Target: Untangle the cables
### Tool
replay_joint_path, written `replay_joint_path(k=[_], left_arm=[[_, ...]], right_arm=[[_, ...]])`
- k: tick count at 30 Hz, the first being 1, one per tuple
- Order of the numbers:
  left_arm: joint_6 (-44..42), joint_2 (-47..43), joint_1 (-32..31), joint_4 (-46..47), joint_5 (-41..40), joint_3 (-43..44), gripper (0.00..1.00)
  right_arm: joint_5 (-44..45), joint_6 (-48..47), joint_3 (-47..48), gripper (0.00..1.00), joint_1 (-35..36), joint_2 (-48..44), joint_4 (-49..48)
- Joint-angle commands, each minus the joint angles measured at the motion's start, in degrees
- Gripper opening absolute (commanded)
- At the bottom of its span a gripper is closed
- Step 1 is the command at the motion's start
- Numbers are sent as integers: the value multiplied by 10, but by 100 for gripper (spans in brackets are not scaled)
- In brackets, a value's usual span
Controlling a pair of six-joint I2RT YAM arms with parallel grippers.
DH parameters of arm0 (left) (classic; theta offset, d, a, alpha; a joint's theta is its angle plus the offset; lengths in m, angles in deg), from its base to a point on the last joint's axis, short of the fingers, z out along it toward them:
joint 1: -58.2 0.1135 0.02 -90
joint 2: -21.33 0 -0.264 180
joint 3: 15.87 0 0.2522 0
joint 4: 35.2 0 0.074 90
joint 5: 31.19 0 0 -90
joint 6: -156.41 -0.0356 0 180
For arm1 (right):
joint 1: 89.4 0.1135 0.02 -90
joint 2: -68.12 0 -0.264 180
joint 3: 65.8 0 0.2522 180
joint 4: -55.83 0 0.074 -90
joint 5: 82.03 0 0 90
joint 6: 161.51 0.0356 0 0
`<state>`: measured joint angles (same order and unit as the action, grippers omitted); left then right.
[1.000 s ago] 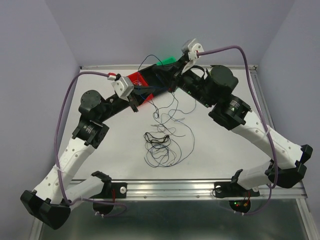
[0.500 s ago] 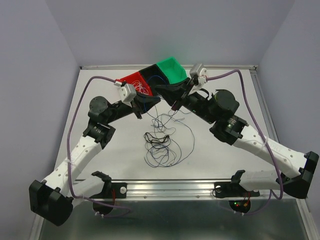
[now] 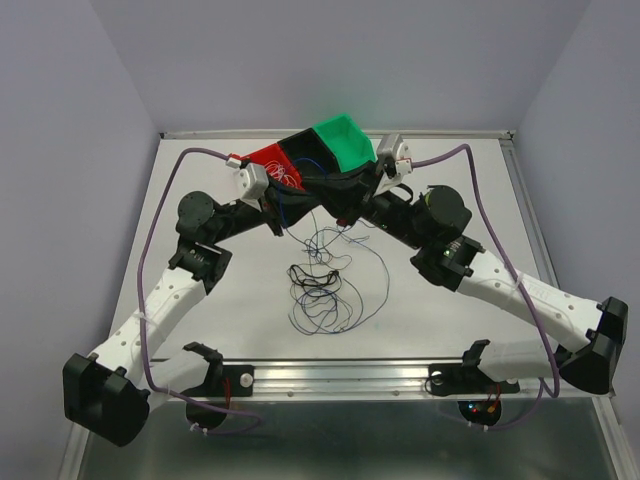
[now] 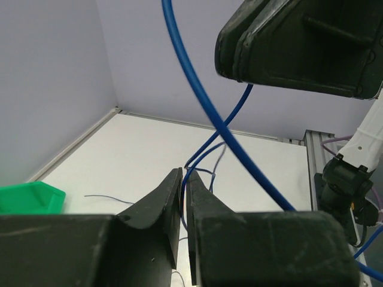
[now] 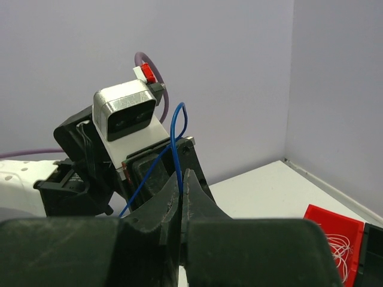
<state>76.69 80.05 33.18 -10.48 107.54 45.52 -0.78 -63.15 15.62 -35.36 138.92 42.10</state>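
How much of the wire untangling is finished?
Partly done. Some white wires already lie in the red bin. The right claw is pinching a blue wire, held up in the air. A pile of dark wires is left tangled on the table, so most of the sorting remains.

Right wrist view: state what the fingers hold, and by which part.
The right gripper pinches a blue cable between its fingers, just below a small upright loop.
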Motion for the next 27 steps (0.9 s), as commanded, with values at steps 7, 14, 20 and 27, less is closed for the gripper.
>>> replay_joint_path(k=[7, 14, 20, 27], left_arm=[[22, -19, 7, 50, 40, -3, 25], [29, -22, 11, 54, 37, -2, 22], [22, -26, 17, 55, 23, -3, 3], [-1, -42, 19, 35, -42, -4, 0]], right_arm=[[-5, 10, -3, 1, 1, -4, -45], [-14, 24, 0, 1, 1, 2, -47], [-21, 43, 5, 0, 1, 8, -49], [42, 30, -30, 26, 1, -27, -49]])
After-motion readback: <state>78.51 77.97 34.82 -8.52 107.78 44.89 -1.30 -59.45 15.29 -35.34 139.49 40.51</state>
